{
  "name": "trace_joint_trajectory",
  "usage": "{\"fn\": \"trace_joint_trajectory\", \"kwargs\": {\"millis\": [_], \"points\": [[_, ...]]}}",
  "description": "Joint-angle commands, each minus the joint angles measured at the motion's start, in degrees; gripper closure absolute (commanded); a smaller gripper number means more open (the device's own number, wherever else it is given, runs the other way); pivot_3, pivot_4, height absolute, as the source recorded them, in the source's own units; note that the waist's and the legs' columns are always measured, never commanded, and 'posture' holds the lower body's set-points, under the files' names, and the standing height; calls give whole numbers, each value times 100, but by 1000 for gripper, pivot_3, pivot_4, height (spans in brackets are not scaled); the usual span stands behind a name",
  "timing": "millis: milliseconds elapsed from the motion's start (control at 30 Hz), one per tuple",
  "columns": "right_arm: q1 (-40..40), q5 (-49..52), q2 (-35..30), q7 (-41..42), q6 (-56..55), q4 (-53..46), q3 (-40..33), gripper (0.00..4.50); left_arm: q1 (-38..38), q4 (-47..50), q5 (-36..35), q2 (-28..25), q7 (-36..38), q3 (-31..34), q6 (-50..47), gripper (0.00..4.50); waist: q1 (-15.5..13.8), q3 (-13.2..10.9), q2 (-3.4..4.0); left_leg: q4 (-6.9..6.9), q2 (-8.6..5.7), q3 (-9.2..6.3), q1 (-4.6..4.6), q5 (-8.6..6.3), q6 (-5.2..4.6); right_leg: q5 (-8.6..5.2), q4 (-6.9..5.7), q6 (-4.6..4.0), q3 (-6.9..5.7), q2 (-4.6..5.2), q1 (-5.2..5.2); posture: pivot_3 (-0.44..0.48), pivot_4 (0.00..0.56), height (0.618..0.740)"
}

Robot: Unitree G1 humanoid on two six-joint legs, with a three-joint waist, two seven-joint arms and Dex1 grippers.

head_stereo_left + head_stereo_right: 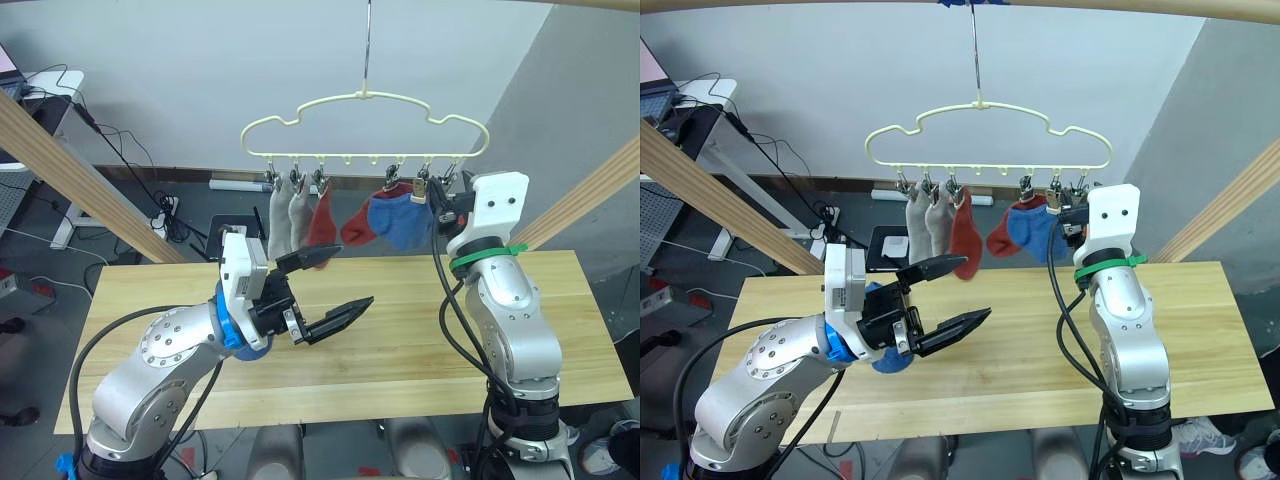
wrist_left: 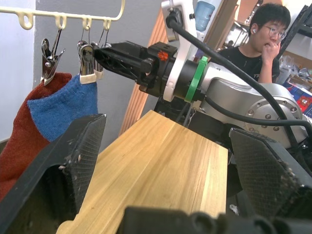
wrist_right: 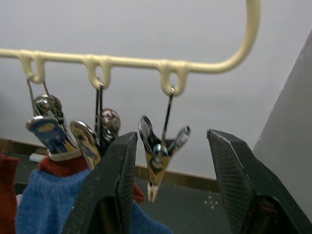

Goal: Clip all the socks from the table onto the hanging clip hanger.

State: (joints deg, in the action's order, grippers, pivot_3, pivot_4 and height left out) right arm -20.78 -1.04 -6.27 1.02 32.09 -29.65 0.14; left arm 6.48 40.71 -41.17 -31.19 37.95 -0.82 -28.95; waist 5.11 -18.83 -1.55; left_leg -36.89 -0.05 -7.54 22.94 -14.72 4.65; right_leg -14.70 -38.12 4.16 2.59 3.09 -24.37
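Here the clip hanger (image 1: 366, 120) hangs above the far edge of the tabletop (image 1: 400, 330). Clipped on it are two grey socks (image 1: 288, 215), two rust red socks (image 1: 322, 216) and one blue sock (image 1: 400, 222). The right end effector (image 3: 168, 161), fingers apart, brackets the last free clip (image 3: 158, 151) without touching it. The left end effector (image 1: 325, 290) hovers over the tabletop, fingers apart and empty. A sixth sock (image 1: 890, 362), blue, appears to lie beneath the left arm. Being light, limp knit, it is probably best pinched at the cuff.
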Motion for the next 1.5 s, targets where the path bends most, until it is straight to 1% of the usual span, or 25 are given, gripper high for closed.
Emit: {"fn": "trace_joint_trajectory", "kwargs": {"millis": [33,700,800,900,1000,1067,1167,1233,1333,1400,1500], "points": [[-50,-46,23,-55,-92,-189,-14,2151,1,326,-18,-1,-32,-17,81,0,0,0,0,0,0,0,0,0,0,0,0,0,0,0,0,-130,324,740],[-176,-16,129,-91,-148,-91,-27,2151,169,332,-30,-5,-153,-53,-18,0,-1,0,0,0,0,0,0,0,0,0,-1,0,0,0,0,-125,323,740],[-188,21,156,-83,-164,-92,-54,2708,184,357,-33,6,-181,-74,-37,0,0,0,0,0,0,0,0,0,0,0,-1,0,-1,0,0,-126,324,740],[-189,20,156,-71,-172,-95,-60,3707,140,366,-24,18,-181,-101,-9,0,0,0,0,0,0,0,0,0,0,0,0,0,0,0,0,-127,322,740],[-173,24,123,-41,-172,-115,-78,4456,82,385,-20,19,-185,-135,23,0,1,0,0,0,0,0,0,0,0,0,-1,0,0,0,0,-131,322,740],[-163,32,55,20,-164,-123,-104,4456,73,384,-16,19,-189,-148,27,0,-1,0,0,0,0,-1,-1,0,0,0,-1,0,0,0,0,-131,323,740],[-137,141,-208,316,-115,-127,-180,4456,24,347,34,-3,-154,-151,65,0,-1,0,0,-1,0,0,0,0,0,0,0,0,0,0,0,-134,323,740],[-170,506,-591,869,60,-65,-381,4456,-79,182,141,-48,-163,-75,82,0,-1,0,0,-1,-1,0,0,0,0,0,0,0,0,0,0,-140,325,740],[-337,1244,-1280,1771,474,104,-764,4456,-340,-212,470,-198,-181,36,96,0,3,0,0,0,-1,1,-1,0,-1,0,2,0,1,0,2,-150,321,740],[-497,1793,-1739,2342,876,249,-998,4456,-458,-628,664,-266,-317,169,32,0,2,0,0,-1,-1,0,-2,-1,-2,0,0,0,0,0,2,-153,322,740],[-830,2912,-2210,3014,1856,500,-1438,4456,-492,-1499,1215,-415,-405,287,199,0,1,0,0,-2,0,-2,-3,0,-3,2,-1,-3,-4,-1,4,-163,318,740]]}}
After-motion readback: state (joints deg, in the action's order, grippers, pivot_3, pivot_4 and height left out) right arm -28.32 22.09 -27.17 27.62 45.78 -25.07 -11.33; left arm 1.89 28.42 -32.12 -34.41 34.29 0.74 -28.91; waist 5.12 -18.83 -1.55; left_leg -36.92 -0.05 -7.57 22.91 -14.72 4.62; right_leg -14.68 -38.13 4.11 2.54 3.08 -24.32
